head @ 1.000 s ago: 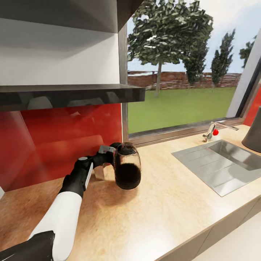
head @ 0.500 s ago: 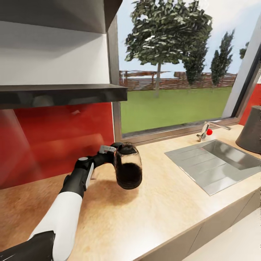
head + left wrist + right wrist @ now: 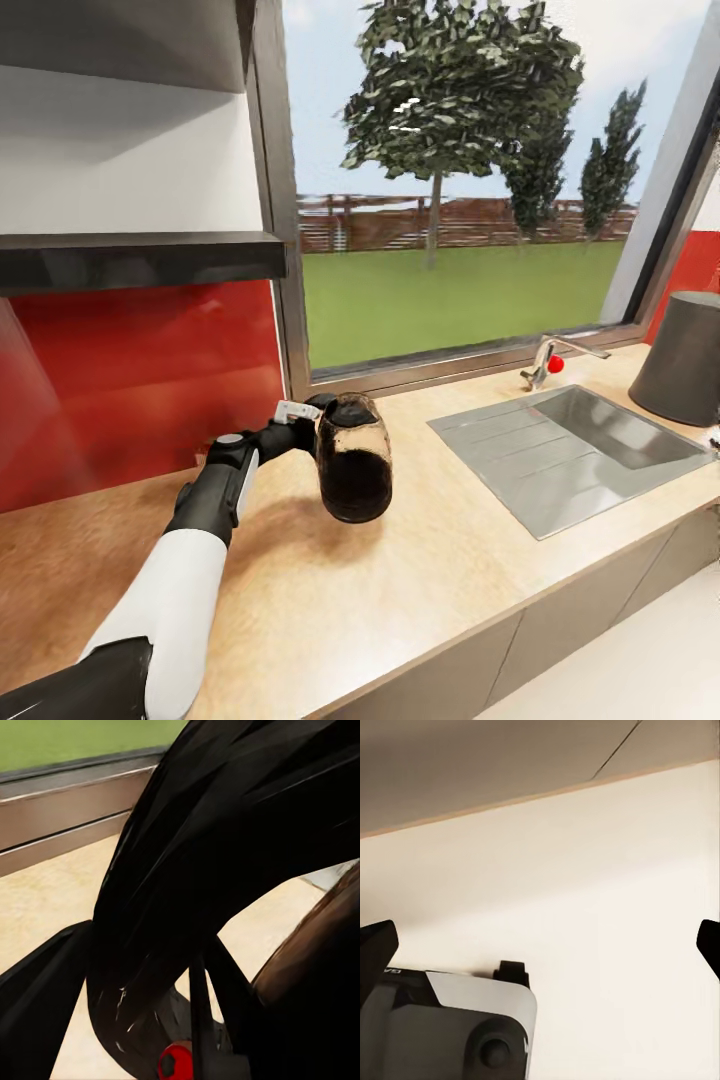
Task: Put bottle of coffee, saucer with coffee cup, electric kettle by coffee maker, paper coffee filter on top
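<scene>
The electric kettle, clear glass with dark liquid low down, hangs just above the kitchen countertop. My left gripper is shut on its black handle, which looms large in the left wrist view as the kettle handle. The kitchen shelf runs along the wall at upper left, with nothing visible on it. At the far right edge stands the dark grey coffee maker, partly cut off. My right gripper is open, with nothing between its fingers, over a pale floor.
An inset steel sink with a tap lies between the kettle and the coffee maker. A red backsplash and a large window back the counter. Part of the robot's body is seen in the right wrist view.
The whole view has panned right: window, sink and coffee maker sit further left in the picture. The left arm and the kettle keep the same pose in the view.
</scene>
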{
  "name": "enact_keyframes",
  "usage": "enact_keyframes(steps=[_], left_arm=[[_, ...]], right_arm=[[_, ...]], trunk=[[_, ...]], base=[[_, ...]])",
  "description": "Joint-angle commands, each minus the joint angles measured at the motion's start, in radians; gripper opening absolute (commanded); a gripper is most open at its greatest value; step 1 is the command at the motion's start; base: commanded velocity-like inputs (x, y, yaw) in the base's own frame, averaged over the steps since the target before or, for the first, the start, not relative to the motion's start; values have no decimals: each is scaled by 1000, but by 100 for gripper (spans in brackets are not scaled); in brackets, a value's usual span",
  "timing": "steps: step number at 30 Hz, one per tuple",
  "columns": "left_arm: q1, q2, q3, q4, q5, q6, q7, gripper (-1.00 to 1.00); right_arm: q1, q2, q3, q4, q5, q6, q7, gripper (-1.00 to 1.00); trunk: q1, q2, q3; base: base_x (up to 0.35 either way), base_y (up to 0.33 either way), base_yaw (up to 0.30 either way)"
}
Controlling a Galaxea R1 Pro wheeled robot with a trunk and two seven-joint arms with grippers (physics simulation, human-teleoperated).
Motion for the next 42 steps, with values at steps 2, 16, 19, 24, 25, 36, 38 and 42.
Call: enact_keyframes(steps=[2,16,19,24,25,36,38,42], left_arm=[[5,-2,6,-2,-4,5,-10,-100],[28,-2,-7,-8,-3,4,-9,-100],[32,-2,-8,-8,-4,3,-9,-100],[52,-2,-30,-13,-4,3,-10,-100],[54,-2,-43,-16,-3,5,-10,-100],[59,-2,-150,-24,136,6,-6,-100],[59,-2,-154,-24,139,6,-6,-100],[60,-2,-156,-24,144,6,-5,-100]], right_arm=[[-1,0,9,0,-9,-1,-2,100],[82,-32,9,1,-11,5,-2,100],[82,-28,9,1,-12,5,-2,100],[82,-26,8,1,-13,5,-2,100],[82,-26,8,1,-13,4,-2,100],[82,-25,9,1,-12,1,-1,100],[82,-25,9,1,-13,1,-1,100],[82,-25,8,1,-14,1,0,100]], trunk=[[1,-2,-2],[1,-2,-2],[1,-2,-2],[1,-2,-2],[1,-2,-2],[1,-2,-2],[1,-2,-2],[1,-2,-2]], base=[[0,-263,0],[0,-263,0],[0,-263,0],[0,-264,0],[0,-265,0],[0,-266,0],[0,-266,0],[0,-266,0]])
